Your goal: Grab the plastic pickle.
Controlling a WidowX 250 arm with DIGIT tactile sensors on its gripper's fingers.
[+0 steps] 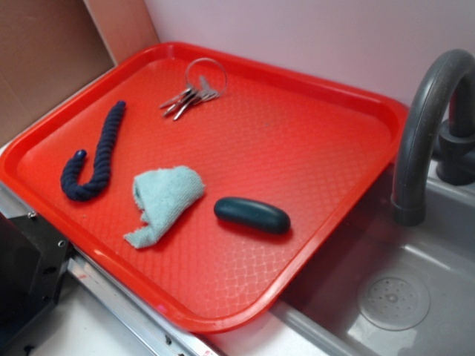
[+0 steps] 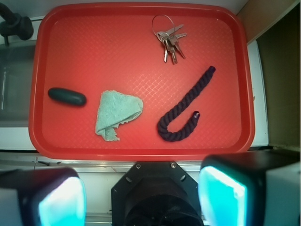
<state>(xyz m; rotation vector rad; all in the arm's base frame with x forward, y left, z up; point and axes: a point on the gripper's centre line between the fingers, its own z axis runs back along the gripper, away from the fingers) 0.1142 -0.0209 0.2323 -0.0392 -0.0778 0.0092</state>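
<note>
The plastic pickle (image 1: pixel 252 215) (image 2: pixel 67 96), a glossy dark teal capsule, lies flat on the red tray (image 1: pixel 312 141) (image 2: pixel 94 42), near the tray's sink-side edge. My gripper (image 2: pixel 141 197) is high above the tray's near rim, well apart from the pickle. Its two teal pads (image 2: pixel 223 197) stand wide apart with nothing between them, so it is open. The exterior view does not show the gripper.
A crumpled light-teal cloth (image 1: pixel 163 200) (image 2: pixel 116 113) lies beside the pickle. A navy braided rope (image 1: pixel 95 157) (image 2: pixel 186 108) and a ring of keys (image 1: pixel 191 93) (image 2: pixel 170 40) also lie on the tray. A grey sink (image 1: pixel 401 297) with a faucet (image 1: pixel 427 126) adjoins the tray.
</note>
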